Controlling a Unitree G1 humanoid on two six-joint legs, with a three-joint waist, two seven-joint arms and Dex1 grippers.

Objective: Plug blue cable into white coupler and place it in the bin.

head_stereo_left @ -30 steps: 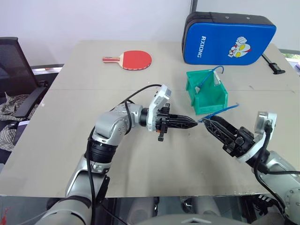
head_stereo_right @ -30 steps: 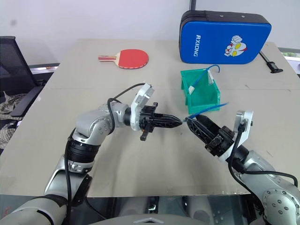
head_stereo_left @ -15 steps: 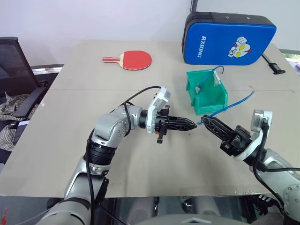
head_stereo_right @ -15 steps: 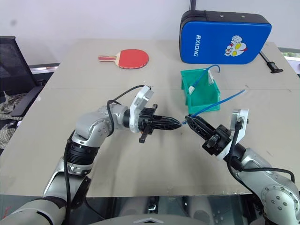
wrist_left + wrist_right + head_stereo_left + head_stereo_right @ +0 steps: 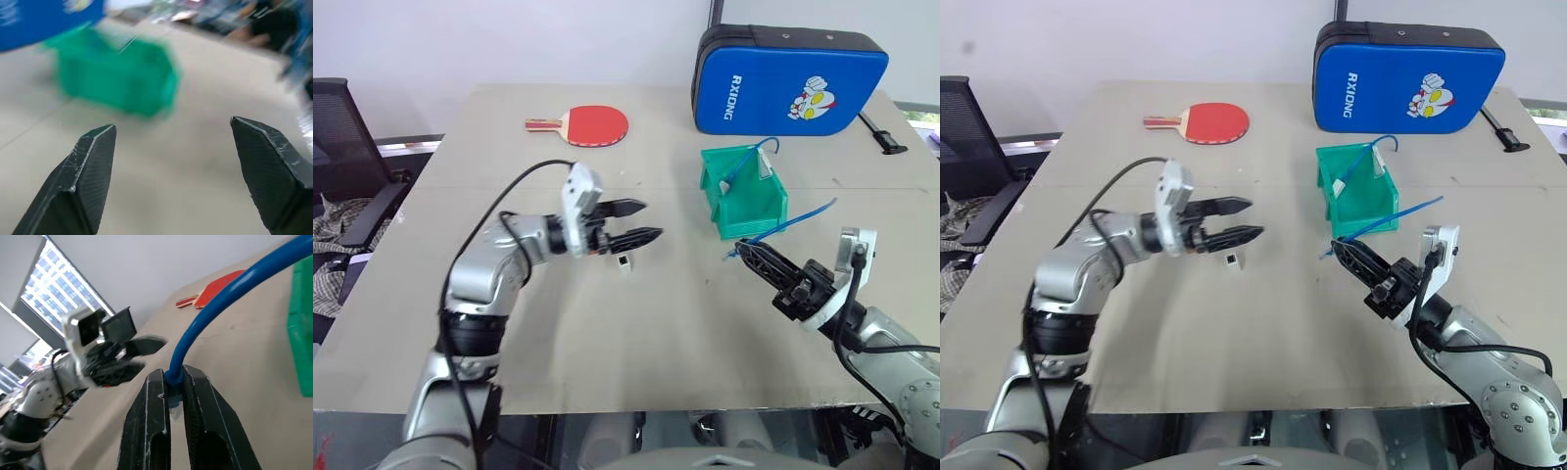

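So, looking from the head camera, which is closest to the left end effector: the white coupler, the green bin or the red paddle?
1. White coupler, on the table just below the left end effector.
2. Green bin, off to its right.
3. Red paddle, far back on the table.

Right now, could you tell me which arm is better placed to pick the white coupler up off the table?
Left, probably. The left gripper is open and empty just beside the white coupler, while the right gripper is shut on the blue cable and farther away.

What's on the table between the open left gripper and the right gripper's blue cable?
Only the tiny white coupler, just under the left gripper; beyond it, bare tabletop, in both eye views.
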